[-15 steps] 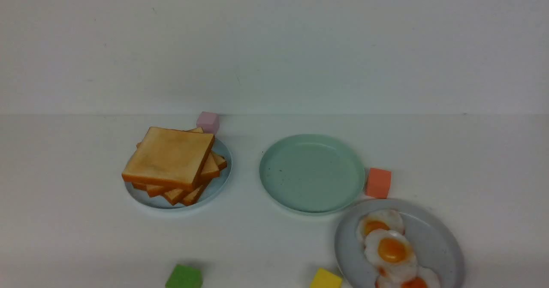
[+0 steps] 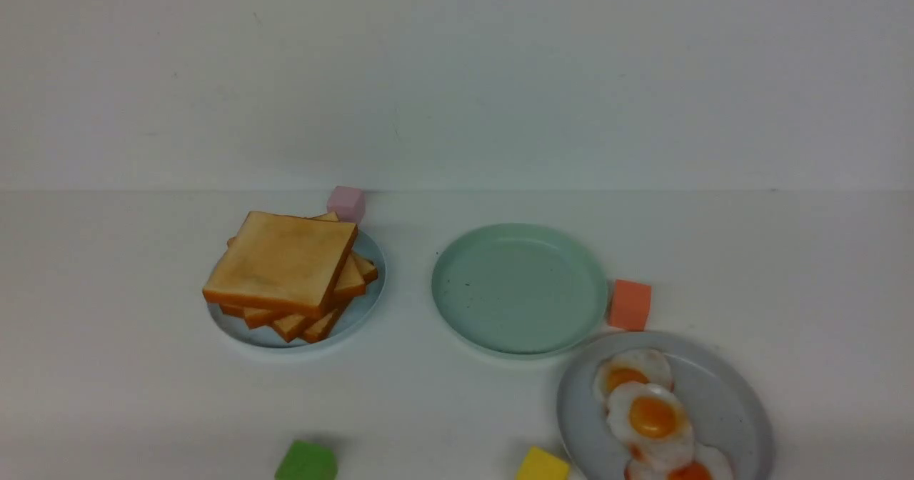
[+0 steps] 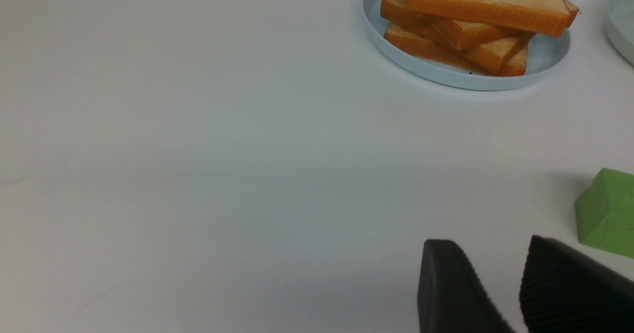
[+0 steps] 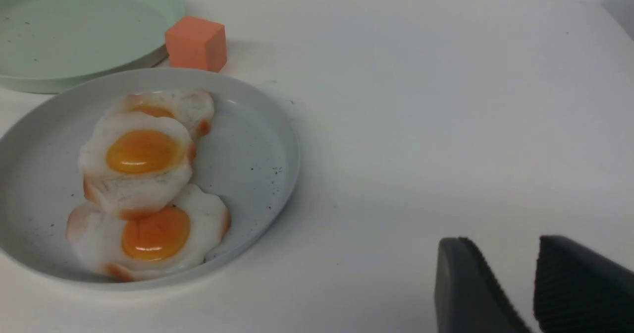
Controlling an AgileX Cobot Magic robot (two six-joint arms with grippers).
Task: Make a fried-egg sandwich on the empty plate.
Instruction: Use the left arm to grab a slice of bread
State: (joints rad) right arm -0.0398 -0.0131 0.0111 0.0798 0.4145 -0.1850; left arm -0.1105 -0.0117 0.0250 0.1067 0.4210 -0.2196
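The mint-green plate (image 2: 520, 288) sits bare at the table's middle; part of it shows in the right wrist view (image 4: 74, 30). A stack of several toast slices (image 2: 289, 269) lies on a pale blue plate (image 2: 368, 301) to its left, also in the left wrist view (image 3: 475, 16). Fried eggs (image 2: 646, 416) lie on a grey speckled plate (image 2: 721, 394) at the front right, also in the right wrist view (image 4: 143, 174). No assembled sandwich is in view. My left gripper (image 3: 488, 246) is open and empty over bare table, near the green block. My right gripper (image 4: 500, 246) is open and empty, beside the grey plate.
Foam blocks lie around: pink (image 2: 346, 203) behind the toast, orange (image 2: 630, 305) between the green and grey plates, green (image 2: 307, 460) and yellow (image 2: 543, 464) at the front edge. A white wall stands at the back of the table.
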